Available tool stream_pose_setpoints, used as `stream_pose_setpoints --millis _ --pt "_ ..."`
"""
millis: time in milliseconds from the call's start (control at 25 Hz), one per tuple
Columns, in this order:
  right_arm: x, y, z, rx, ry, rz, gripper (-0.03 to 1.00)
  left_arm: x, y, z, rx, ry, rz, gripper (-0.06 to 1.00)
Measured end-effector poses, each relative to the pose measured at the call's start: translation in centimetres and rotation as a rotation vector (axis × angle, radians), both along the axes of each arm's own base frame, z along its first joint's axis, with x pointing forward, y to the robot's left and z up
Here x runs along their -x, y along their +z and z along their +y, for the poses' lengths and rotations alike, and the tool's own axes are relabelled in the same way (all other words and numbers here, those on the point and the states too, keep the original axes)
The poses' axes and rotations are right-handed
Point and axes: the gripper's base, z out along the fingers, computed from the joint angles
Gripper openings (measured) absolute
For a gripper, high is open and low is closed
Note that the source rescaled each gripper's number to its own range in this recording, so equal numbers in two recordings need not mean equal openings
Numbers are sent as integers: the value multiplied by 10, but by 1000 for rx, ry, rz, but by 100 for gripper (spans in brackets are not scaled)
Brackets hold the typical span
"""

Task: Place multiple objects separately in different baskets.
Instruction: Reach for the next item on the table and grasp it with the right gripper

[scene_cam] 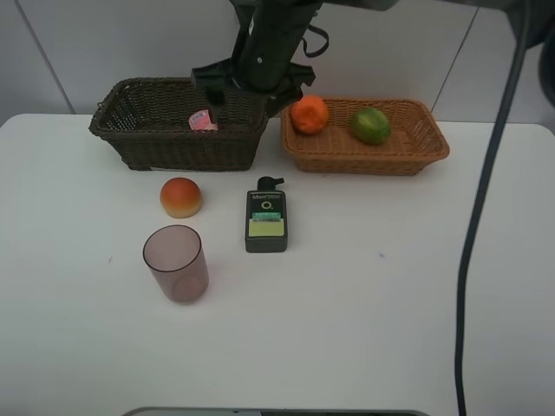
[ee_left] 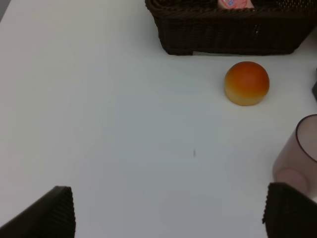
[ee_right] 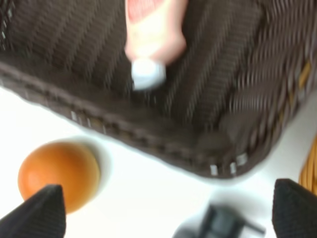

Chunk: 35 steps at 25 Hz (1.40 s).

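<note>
I assess this as a robot test station of the laboratory kind. Grounds: a plain white tabletop (scene_cam: pixel 390 329) with rounded corners, set against white wall panels (scene_cam: pixel 104 43) with visible seams, a black cable (scene_cam: pixel 482 208) hanging across the view, and my black arm (scene_cam: pixel 269 43) reaching in from above. The goods read as staged props: dark brown basket (scene_cam: pixel 173 143), tan basket (scene_cam: pixel 364 158), peach-like fruit (scene_cam: pixel 180 197), mauve cup (scene_cam: pixel 176 263) and black bottle (scene_cam: pixel 266 221), set apart from one another.

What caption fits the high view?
Pink tube in dark basket, orange and green fruit in tan basket; peach, cup, bottle outside.
</note>
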Motion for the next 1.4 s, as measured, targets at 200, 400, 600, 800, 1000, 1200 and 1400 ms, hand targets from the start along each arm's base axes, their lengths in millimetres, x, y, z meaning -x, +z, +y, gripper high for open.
stream_pose_setpoints --millis 200,400,600,800,1000,1200,1400 --pt "25 -13 -19 13 -61 78 88 0 0 0 0 0 0 92" --pt "47 -31 -34 63 -117 160 91 0 0 0 0 0 0 92" --pt "60 -39 -31 136 -141 181 99 0 0 0 0 0 0 92" --pt "64 -43 -24 121 -212 192 100 0 0 0 0 0 0 92" --pt "60 -54 -21 120 -275 215 100 0 0 0 0 0 0 92" --pt "49 -57 -13 143 -293 236 100 0 0 0 0 0 0 92" --pt "42 -73 -7 167 -310 259 100 0 0 0 0 0 0 92"
